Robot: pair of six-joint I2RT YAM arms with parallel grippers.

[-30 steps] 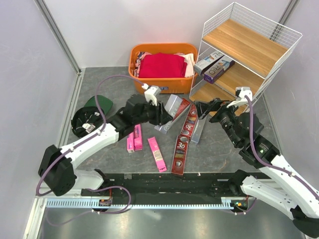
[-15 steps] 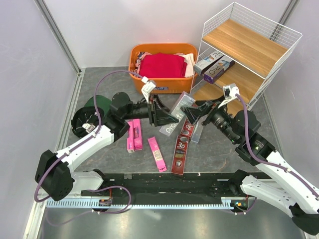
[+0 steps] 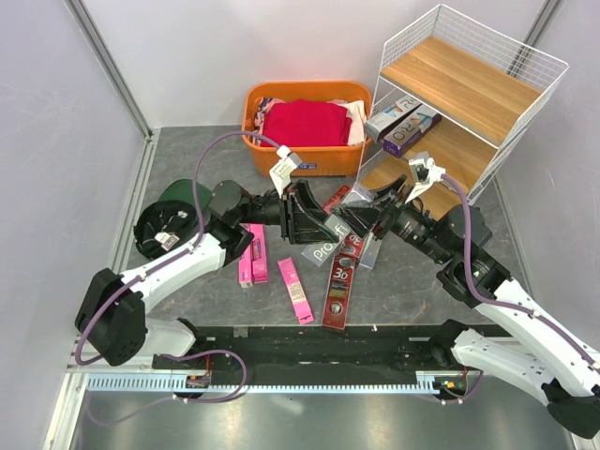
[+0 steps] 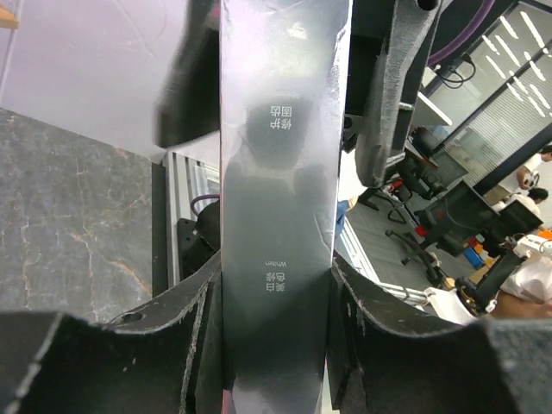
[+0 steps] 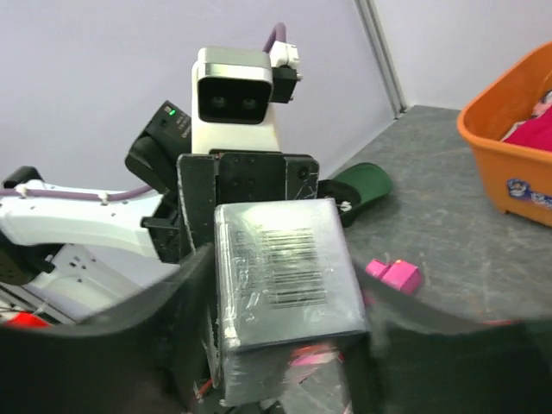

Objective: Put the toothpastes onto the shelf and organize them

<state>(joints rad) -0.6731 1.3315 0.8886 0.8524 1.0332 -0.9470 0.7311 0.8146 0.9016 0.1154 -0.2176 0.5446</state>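
My left gripper [image 3: 309, 225] is shut on a silver-grey toothpaste box [image 3: 325, 248] and holds it tilted above the table; in the left wrist view the box [image 4: 280, 216] fills the space between my left gripper's [image 4: 276, 285] jaws. My right gripper [image 3: 359, 214] straddles the box's far end [image 5: 285, 276]. Its jaws are blurred, and a thin gap shows beside one of them. Pink boxes [image 3: 251, 261], dark red boxes [image 3: 339, 286] and another silver one [image 3: 370, 248] lie on the table. The shelf [image 3: 469, 89] stands at the back right with two boxes [image 3: 403, 120] on its middle board.
An orange basket [image 3: 300, 155] holding red clothes [image 3: 305, 122] stands behind the grippers, left of the shelf. A dark green round object [image 3: 173, 220] lies at the left by my left arm. A black rail [image 3: 309, 342] runs along the near edge.
My left gripper lifted the silver box off the table and turned it towards the right arm. My right gripper moved left until its jaws stood around the box's end.
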